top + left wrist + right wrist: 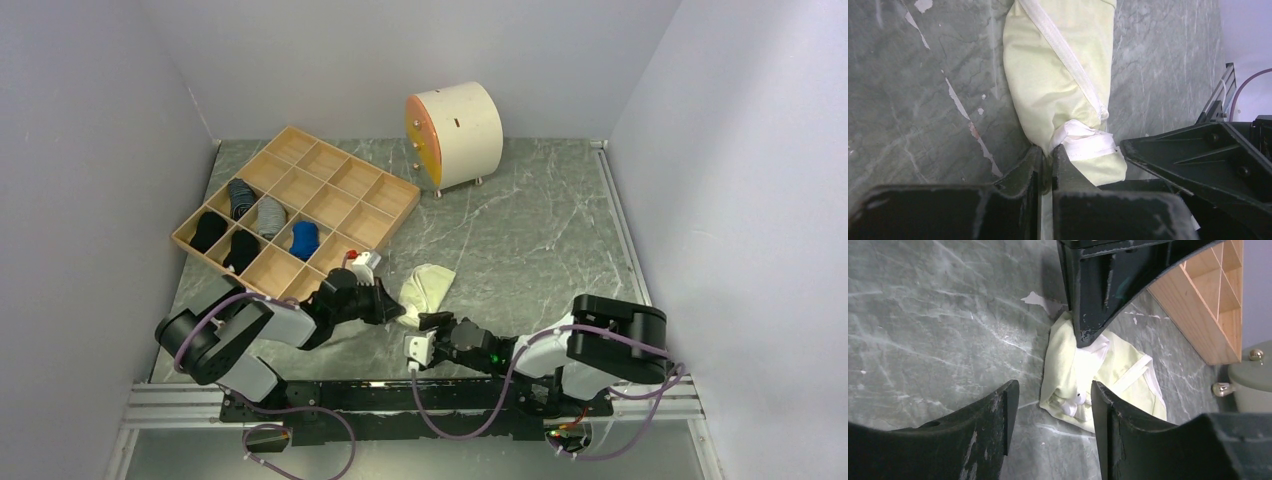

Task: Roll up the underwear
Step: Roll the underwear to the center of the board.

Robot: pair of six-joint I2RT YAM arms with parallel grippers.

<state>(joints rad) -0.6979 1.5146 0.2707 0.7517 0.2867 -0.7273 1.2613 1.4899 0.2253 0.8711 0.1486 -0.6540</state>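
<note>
The underwear [425, 291] is pale yellow with white trim and lies bunched on the marble table [540, 230] between my two arms. My left gripper [393, 304] is shut on the underwear's near edge; in the left wrist view a fold of the underwear [1058, 90] is pinched at my left gripper [1047, 152]. My right gripper [428, 322] sits just below the cloth and stands open. In the right wrist view my right gripper [1053, 390] has the underwear's near end between its open fingertips.
A wooden grid tray [330, 160] at the back left holds several rolled dark and blue socks [303, 239]. A small round white cabinet [455, 135] stands at the back centre. Grey walls close in on both sides.
</note>
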